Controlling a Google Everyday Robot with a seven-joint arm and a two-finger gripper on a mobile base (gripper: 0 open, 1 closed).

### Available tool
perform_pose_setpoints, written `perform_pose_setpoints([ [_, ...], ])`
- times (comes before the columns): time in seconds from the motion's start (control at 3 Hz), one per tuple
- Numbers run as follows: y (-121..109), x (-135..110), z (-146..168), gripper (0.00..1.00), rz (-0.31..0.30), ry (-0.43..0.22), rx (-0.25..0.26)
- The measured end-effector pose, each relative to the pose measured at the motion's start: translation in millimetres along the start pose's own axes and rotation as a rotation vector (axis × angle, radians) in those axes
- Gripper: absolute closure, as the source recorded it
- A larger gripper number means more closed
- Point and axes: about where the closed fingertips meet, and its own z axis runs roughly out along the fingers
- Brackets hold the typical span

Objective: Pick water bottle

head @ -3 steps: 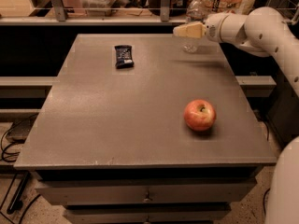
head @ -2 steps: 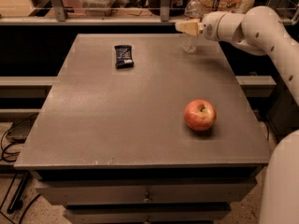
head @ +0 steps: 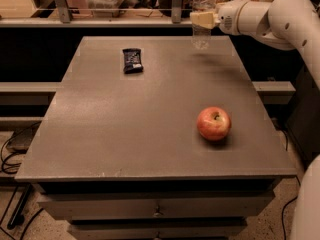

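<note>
Gripper, above the table's far edge: matt cream pads closed around the water bottle, clear glossy plastic; arm shell behind the gripper, smooth white plastic; table top beneath, matt grey, finely grained; apple well short of the gripper, glossy skin; wrapper beside, dark shiny film.

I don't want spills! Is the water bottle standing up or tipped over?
Upright. The water bottle has its neck up and base down, gripper closed around its middle.
</note>
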Motion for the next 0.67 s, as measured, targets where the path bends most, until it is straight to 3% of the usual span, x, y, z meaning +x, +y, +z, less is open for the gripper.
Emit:
perform_pose_setpoints([
  [0.33, 50.2, -71.6, -38.0, 1.0, -0.125, -0.045, -0.131],
  [0.67, 90.4, -115.0, -57.6, 1.0, -0.197, -0.09, -0.222],
])
